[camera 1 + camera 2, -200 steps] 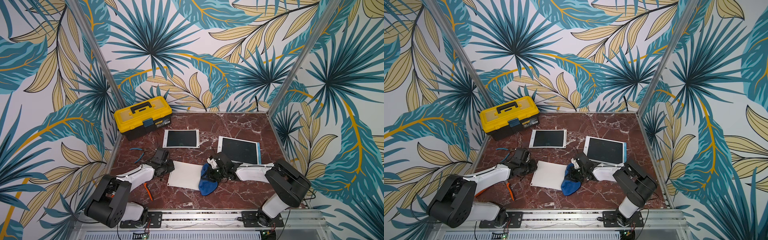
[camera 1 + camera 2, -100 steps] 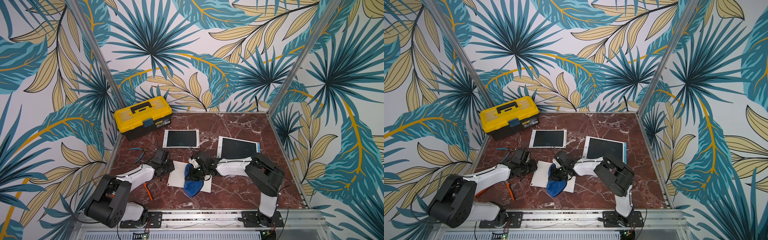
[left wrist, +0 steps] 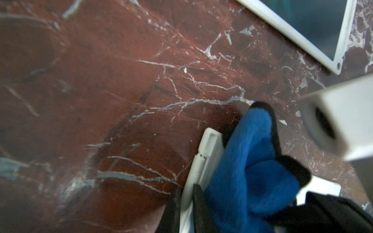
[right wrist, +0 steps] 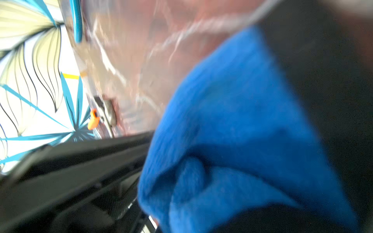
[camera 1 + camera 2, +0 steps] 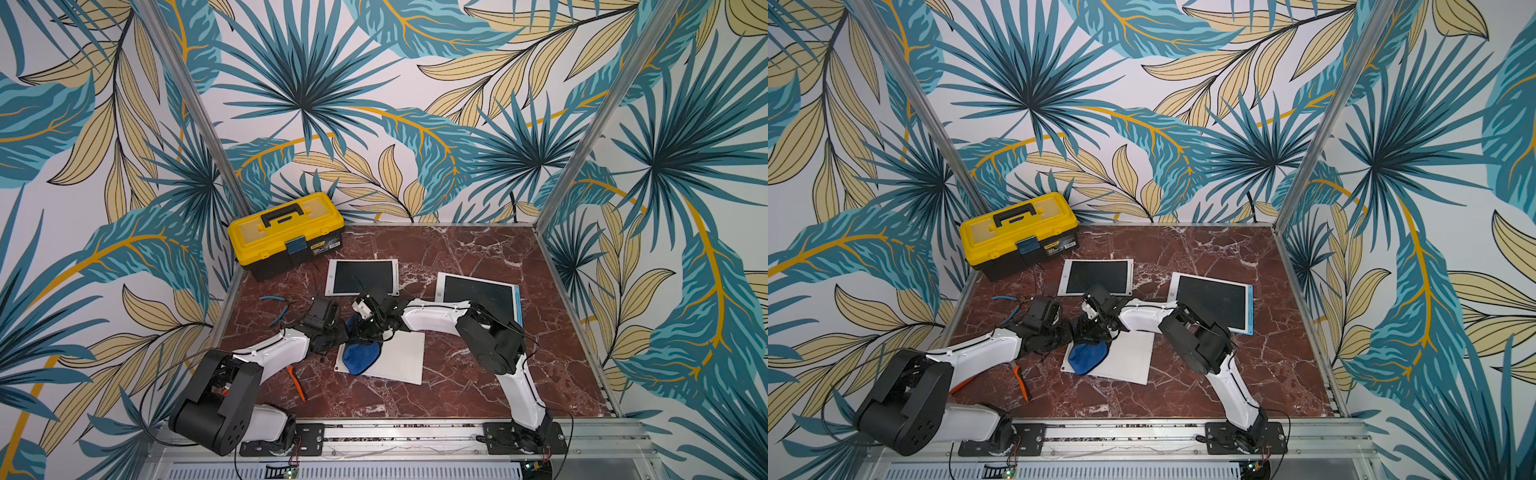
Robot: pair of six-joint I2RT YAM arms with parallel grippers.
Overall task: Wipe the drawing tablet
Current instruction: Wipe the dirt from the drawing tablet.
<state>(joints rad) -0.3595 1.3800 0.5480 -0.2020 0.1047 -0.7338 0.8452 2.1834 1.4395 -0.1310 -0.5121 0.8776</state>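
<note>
yellow toolbox, blue pliers, orange cutters

Red marble table carries toolbox, tablets, pliers.

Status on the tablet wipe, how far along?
Done: blue cloth gripped by right end effector; left end effector clamps the edge of the white tablet. In hand: cloth rests on the tablet's end near the left arm. Left: wiped area can't be judged; likely more passes, then release.
</note>
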